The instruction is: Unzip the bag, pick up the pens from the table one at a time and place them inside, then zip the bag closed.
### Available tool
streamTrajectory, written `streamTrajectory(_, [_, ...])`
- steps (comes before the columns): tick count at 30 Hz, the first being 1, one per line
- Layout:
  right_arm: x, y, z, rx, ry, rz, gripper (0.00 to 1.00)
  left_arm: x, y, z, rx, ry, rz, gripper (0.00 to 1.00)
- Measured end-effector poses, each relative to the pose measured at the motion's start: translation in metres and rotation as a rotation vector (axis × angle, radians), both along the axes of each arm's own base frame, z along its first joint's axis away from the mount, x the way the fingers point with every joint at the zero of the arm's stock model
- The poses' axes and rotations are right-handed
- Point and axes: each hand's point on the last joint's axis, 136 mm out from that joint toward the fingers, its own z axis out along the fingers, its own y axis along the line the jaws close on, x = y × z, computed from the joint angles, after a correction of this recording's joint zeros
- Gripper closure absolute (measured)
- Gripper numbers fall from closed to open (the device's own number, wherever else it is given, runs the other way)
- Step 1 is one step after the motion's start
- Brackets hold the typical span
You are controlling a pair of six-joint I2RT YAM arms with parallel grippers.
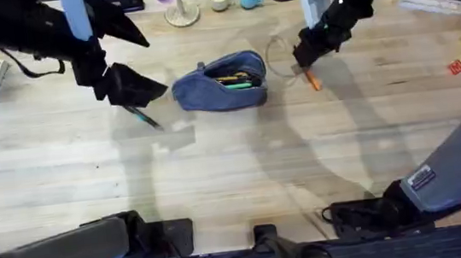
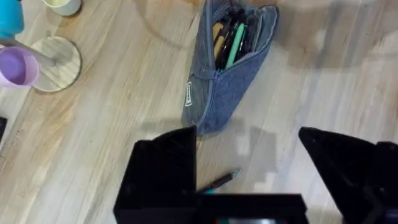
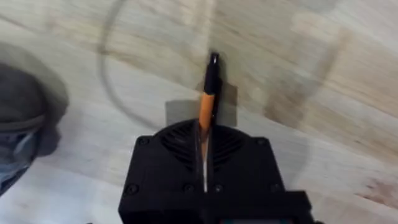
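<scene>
The pencil pouch [image 1: 224, 82] lies unzipped mid-bench [image 1: 235, 171], pens already inside. The right gripper [image 1: 308, 62], just beside it, is clamped on the orange pen [image 3: 205, 109]; carry it tip-first over the opening. The left gripper [image 2: 249, 180] hovers wide above the dark pen [image 2: 219, 182]

We see soft, even light on the table [image 1: 235, 171]. Pale grey shadows of the arms fall across the wood. The near arm bases look big, dark and blurry. In the right wrist view, the bag [image 3: 18, 124] is fuzzy and out of focus.
</scene>
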Motion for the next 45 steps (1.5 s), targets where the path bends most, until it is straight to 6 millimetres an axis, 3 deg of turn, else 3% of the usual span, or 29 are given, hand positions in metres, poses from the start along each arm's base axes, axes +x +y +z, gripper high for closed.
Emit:
streamTrajectory(1, [0.001, 0.02, 0.043, 0.065, -0.102, 0.086, 0.97, 0.0, 0.0, 0.0, 0.0, 0.0, 0.0, 0.007])
streamTrajectory(3, [0.0, 0.032, 0.065, 0.106, -0.158, 0.156, 0.97, 0.0, 0.0, 0.0, 0.0, 0.0, 0.0, 0.007])
streamTrajectory(6, [-0.005, 0.054, 0.089, 0.148, -0.223, 0.283, 0.97, 0.0, 0.0, 0.0, 0.0, 0.0, 0.0, 0.007])
streamTrajectory(10, [-0.019, 0.087, 0.102, 0.166, -0.26, 0.457, 0.971, 0.0, 0.0, 0.0, 0.0, 0.0, 0.0, 0.007])
streamTrajectory(16, [-0.043, 0.124, 0.102, 0.173, -0.249, 0.646, 0.971, 0.0, 0.0, 0.0, 0.0, 0.0, 0.0, 0.007])
streamTrajectory(21, [-0.055, 0.139, 0.101, 0.173, -0.241, 0.717, 0.971, 0.0, 0.0, 0.0, 0.0, 0.0, 0.0, 0.007])
streamTrajectory(28, [-0.059, 0.145, 0.101, 0.163, -0.253, 0.793, 0.97, 0.0, 0.0, 0.0, 0.0, 0.0, 0.0, 0.008])
streamTrajectory(37, [-0.062, 0.15, 0.1, 0.098, -0.319, 1.055, 0.97, 0.0, 0.0, 0.0, 0.0, 0.0, 0.0, 0.008])
streamTrajectory(45, [-0.046, 0.159, 0.069, 0.082, -0.311, 1.128, 0.97, 0.0, 0.0, 0.0, 0.0, 0.0, 0.0, 0.007])
